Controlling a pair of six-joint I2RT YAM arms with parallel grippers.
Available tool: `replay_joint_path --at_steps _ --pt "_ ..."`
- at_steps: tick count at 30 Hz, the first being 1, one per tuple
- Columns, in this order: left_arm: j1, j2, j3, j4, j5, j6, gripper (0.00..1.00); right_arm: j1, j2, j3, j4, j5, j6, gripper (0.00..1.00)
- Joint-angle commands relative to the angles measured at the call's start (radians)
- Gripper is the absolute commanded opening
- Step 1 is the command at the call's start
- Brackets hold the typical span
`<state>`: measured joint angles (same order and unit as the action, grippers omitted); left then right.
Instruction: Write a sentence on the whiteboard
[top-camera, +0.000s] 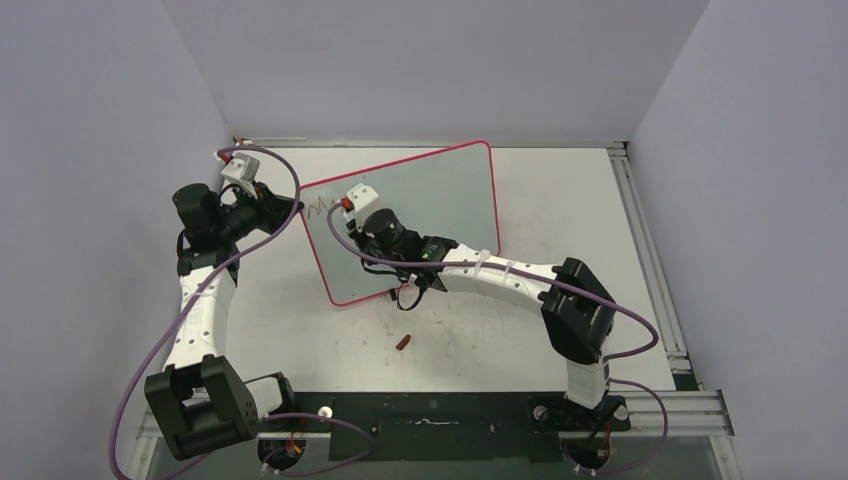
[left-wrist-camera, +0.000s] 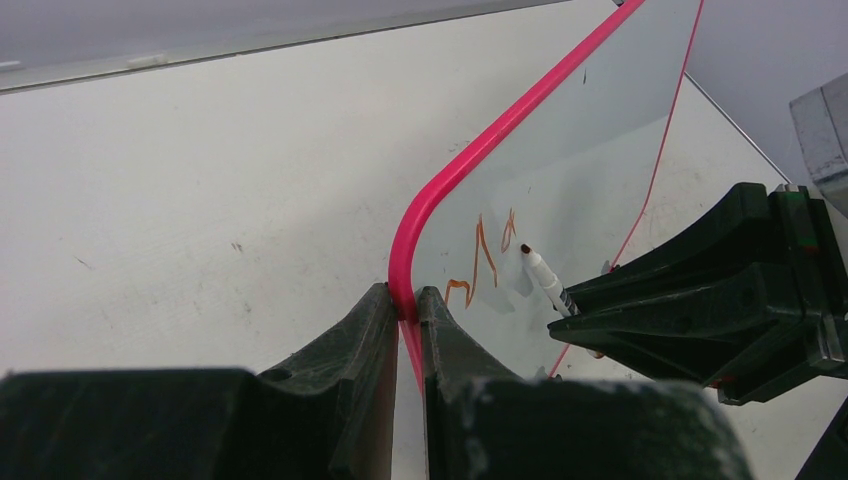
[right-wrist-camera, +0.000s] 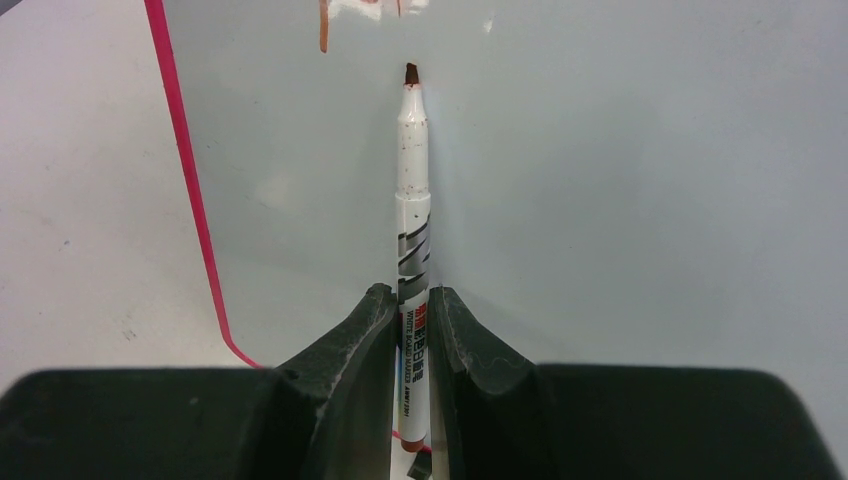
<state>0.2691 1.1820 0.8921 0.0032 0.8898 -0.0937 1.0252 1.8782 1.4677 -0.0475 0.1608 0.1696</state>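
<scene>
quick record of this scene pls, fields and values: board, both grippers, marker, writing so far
board: whiteboard, pink-red rim, set askew on the table
left gripper: shut on the whiteboard's rim near a rounded corner
right gripper: shut on the marker, uncapped, tip aimed at the board
tip contact: cannot tell
writing: a few red-brown strokes beside the held corner
loose item: small red-brown piece on the table, in front of the board
</scene>
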Motion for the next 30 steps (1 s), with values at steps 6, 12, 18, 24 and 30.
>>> replay_joint_path --at_steps 6,12,18,24,30 --pt "-0.004 -0.021 -0.007 -0.028 0.003 0.005 0.0 -0.033 0.007 0.095 -0.031 0.016 0.022 0.05" --pt "-0.004 -0.021 -0.008 -0.028 0.003 0.005 0.0 -0.039 0.029 0.132 -0.044 -0.005 0.024 0.05" --pt "-0.004 -0.028 -0.007 -0.038 -0.01 0.002 0.05 -0.025 -0.028 0.083 -0.01 -0.069 -0.016 0.05" --pt "-0.004 -0.057 -0.009 -0.053 -0.061 0.001 0.57 -0.017 -0.179 0.032 -0.085 -0.152 -0.037 0.05" --pt "-0.007 -0.175 -0.018 -0.058 -0.212 0.023 0.87 -0.072 -0.344 -0.035 -0.297 -0.278 0.012 0.05"
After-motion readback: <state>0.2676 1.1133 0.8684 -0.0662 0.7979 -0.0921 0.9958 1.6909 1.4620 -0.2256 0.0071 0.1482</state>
